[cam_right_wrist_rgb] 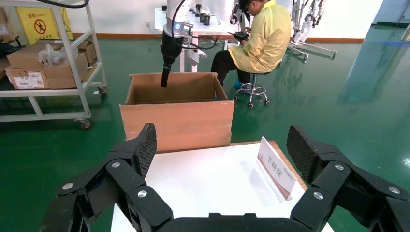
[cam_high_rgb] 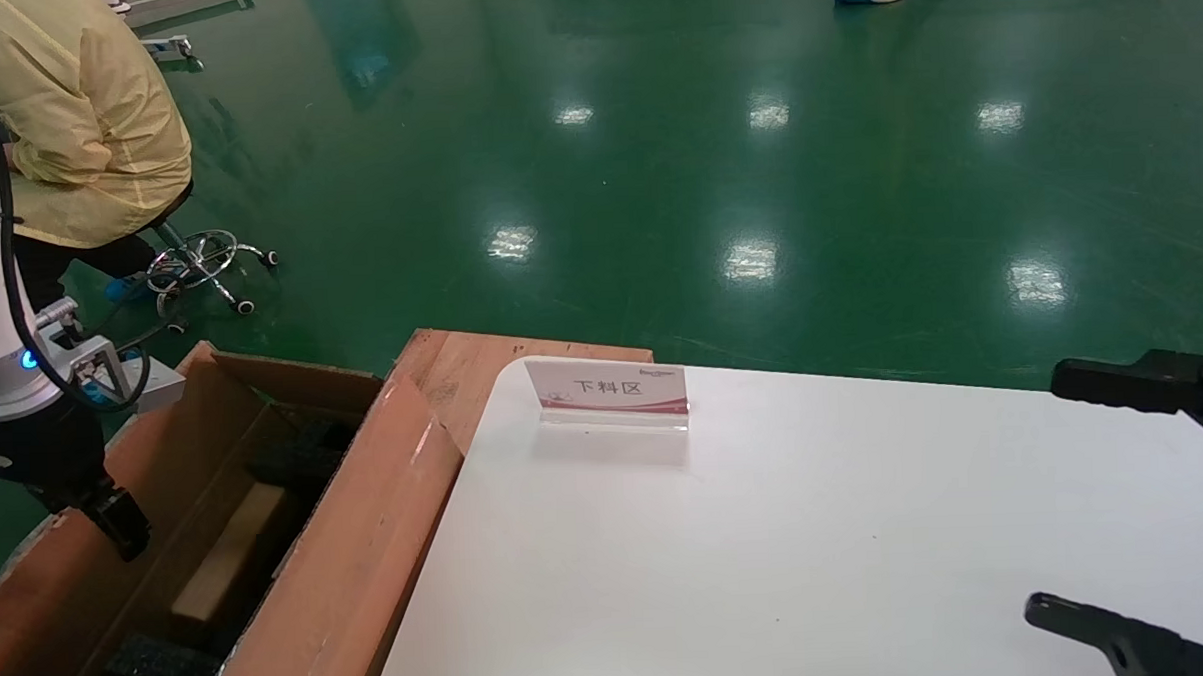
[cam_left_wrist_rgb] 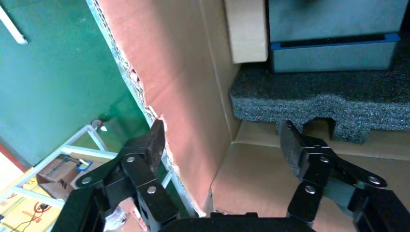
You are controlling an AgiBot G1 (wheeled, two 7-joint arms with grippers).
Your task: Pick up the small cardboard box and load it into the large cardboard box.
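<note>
Progress: small cardboard box (cam_high_rgb: 231, 564) lay inside large cardboard box (cam_high_rgb: 364, 546) | left gripper (cam_left_wrist_rgb: 220, 145) spread empty at its wall | right gripper (cam_right_wrist_rgb: 222, 150) spread, over table (cam_high_rgb: 818, 531) edge.

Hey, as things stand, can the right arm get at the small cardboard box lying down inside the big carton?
Probably not. The right gripper hovers open over the far side of the white table, while the small cardboard box lies deep in the large cardboard box, behind its tall wall. The left gripper is right there.

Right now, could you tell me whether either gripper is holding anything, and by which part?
Nothing is held. The left gripper hangs open at the large cardboard box; the small cardboard box lies inside. The right gripper is open over the table.
</note>
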